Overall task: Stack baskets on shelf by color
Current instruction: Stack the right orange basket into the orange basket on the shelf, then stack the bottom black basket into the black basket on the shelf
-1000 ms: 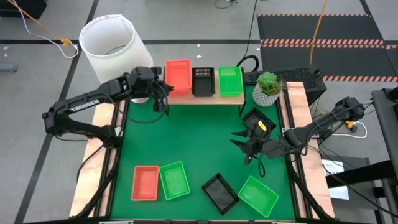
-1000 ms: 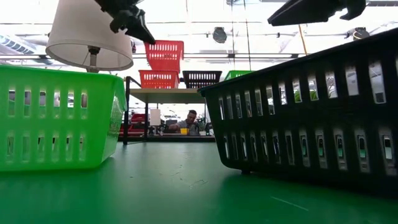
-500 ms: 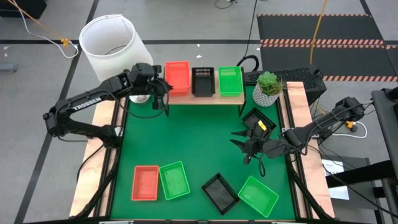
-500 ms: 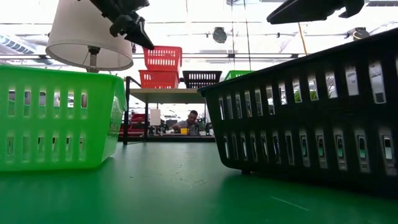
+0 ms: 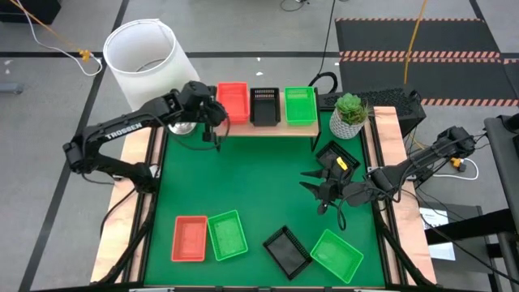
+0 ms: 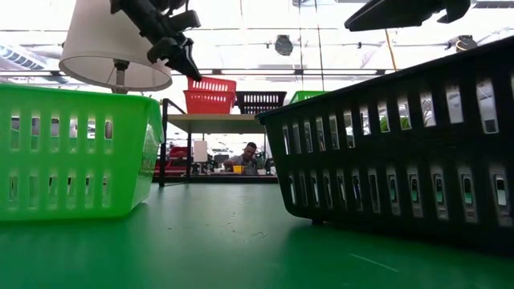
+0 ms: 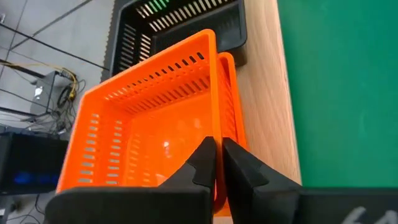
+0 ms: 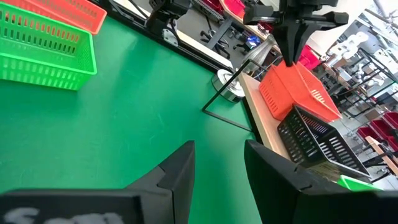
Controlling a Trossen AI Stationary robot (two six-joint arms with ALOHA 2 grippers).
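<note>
The shelf (image 5: 268, 128) stands at the table's far edge and carries orange (image 5: 233, 99), black (image 5: 265, 105) and green (image 5: 300, 105) baskets. My left gripper (image 5: 214, 118) is shut on the upper orange basket (image 7: 149, 118), which sits nested in a second orange one (image 7: 229, 68) at the shelf's left end. Loose on the table's near part lie an orange (image 5: 190, 238), a green (image 5: 227, 234), a black (image 5: 286, 249) and another green basket (image 5: 336, 255). My right gripper (image 5: 320, 188) hovers open over the table's right side, beside a black basket (image 5: 336, 158). My left gripper pinches the upper orange basket's near wall (image 7: 215, 127) close to its left corner, one finger (image 7: 202, 163) inside the basket and one (image 7: 239, 171) outside. The fingers slant down from the near-left side. The basket rests in the orange basket below it on the shelf.
A white lamp shade (image 5: 146, 53) stands beyond the table's far-left corner, close behind my left arm. A potted plant (image 5: 349, 113) sits at the shelf's right end. Light wooden rails (image 5: 388, 154) border the table's sides. Open green surface lies in the table's middle (image 5: 251, 178).
My left gripper has moved down and a little toward the right, staying shut on the orange basket. The basket, held well above the shelf a second ago, has come down into the orange basket on the shelf's left end.
</note>
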